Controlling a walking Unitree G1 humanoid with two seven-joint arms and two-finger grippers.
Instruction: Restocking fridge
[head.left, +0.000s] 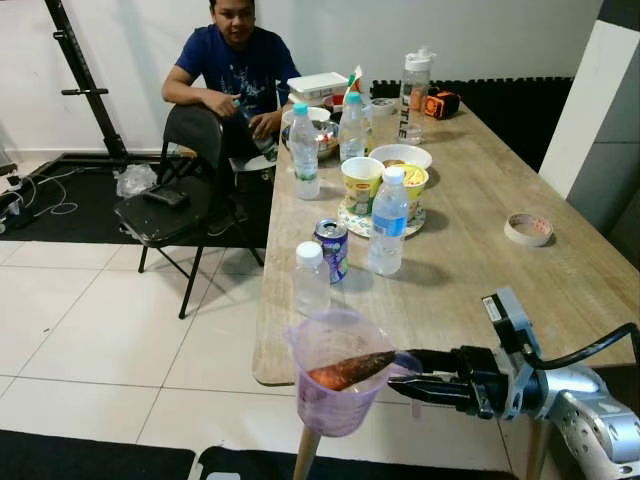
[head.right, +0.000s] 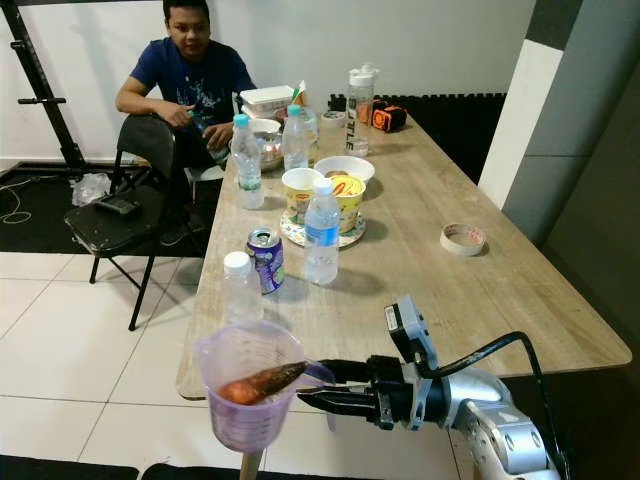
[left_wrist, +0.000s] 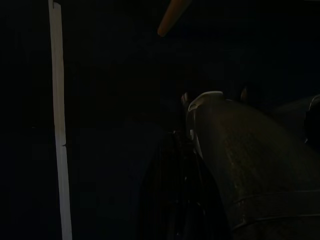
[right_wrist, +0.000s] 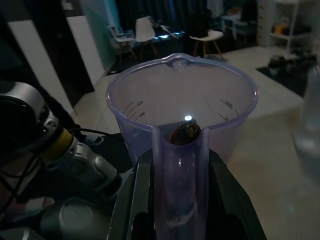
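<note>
the right gripper (head.left: 412, 378) reaches out level off the near edge of the wooden bench (head.left: 520, 290), its jaws closed on the handle of a clear purple measuring jug (head.left: 338, 372), which hangs upright just beyond the fingertips and off the bench. inside the jug an orange carrot (head.left: 350, 369) lies slanted, one end low against the wall away from the jaws, the other pointing up toward the handle. in the right wrist view the handle runs straight down between the two black fingers (right_wrist: 134, 200), with the jug's spout on the far rim. on the bench past the jaws stand a small water bottle (head.left: 311, 278), a purple drink can (head.left: 332, 249) and a taller water bottle (head.left: 388, 222); a roll of tape (head.left: 528, 229) lies well apart on the arm's side. a person (head.left: 236, 70) sits at the far end beside a black folding chair (head.left: 172, 195). the left wrist view is nearly black, and the left gripper's jaws cannot be told, perhaps just a dark shape.
</note>
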